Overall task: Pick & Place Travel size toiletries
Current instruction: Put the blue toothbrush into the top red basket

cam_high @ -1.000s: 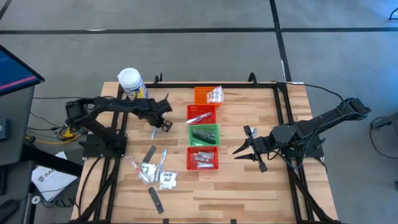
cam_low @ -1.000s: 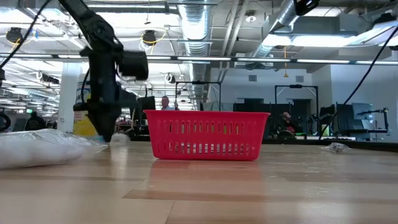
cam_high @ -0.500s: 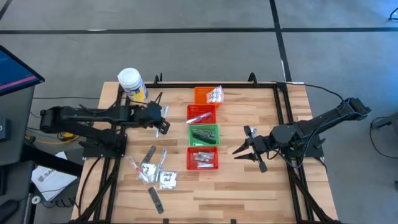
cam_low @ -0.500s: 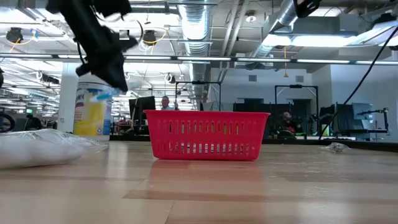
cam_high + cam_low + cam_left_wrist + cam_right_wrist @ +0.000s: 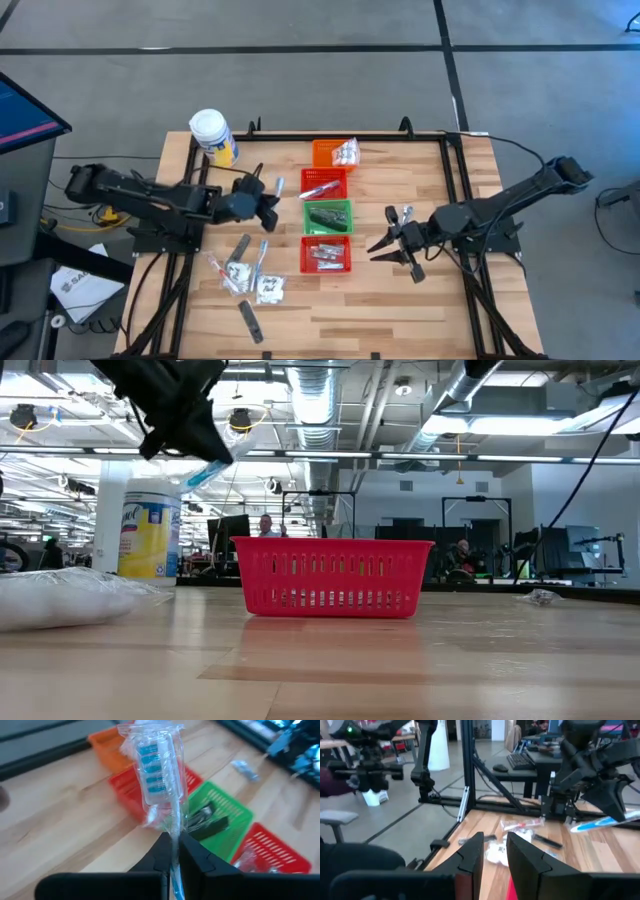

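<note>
- Toothbrush (image 5: 159,775) in its clear wrapper sits clamped between your left gripper (image 5: 268,203) jaws, lifted, the baskets (image 5: 327,218) just ahead.
- Right gripper (image 5: 392,245) waits beside the baskets, jaws slightly apart, empty.
- Several toiletries (image 5: 243,277) lie at the table's near left, unsorted.

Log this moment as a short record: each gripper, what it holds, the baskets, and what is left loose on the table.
left gripper: shut on wrapped toothbrush, lifted over table
right gripper: empty, hovering right of baskets
baskets: four in a column, orange, red, green, red
loose toiletries: lying on the table's left part
white jar: upright, far-left corner
</note>
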Available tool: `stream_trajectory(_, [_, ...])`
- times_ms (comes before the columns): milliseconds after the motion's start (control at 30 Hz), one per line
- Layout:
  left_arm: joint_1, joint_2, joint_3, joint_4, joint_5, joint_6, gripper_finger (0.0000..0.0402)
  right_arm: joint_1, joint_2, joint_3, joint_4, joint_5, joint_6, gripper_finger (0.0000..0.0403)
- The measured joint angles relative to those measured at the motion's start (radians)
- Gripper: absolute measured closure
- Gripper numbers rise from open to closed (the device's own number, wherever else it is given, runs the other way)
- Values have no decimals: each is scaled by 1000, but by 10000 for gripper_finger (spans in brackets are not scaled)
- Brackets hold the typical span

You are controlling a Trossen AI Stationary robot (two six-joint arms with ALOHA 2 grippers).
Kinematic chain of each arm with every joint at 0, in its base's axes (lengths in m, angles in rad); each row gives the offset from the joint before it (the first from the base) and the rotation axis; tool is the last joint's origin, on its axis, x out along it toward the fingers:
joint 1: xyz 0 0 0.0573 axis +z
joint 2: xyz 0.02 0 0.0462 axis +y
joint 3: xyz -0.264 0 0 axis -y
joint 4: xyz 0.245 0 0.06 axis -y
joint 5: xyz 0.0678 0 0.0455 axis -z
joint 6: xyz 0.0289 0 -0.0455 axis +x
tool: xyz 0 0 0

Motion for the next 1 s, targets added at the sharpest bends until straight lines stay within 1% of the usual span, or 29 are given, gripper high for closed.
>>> stream_trajectory(200, [-81,14,0,128,-62,54,395,-1,44,0,53,1,7,326])
stream_trajectory(367, [-141,35,0,220,-111,109,394,-1,45,0,58,1,7,326])
stream_trajectory(600, [-214,86,0,368,-146,187,394,7,44,0,89,3,19,326])
stream_trajectory(833, [-327,174,0,615,-171,336,394,37,44,0,119,3,34,326])
stream_trajectory(1000, [-416,235,0,808,-184,469,394,63,44,0,189,3,60,326])
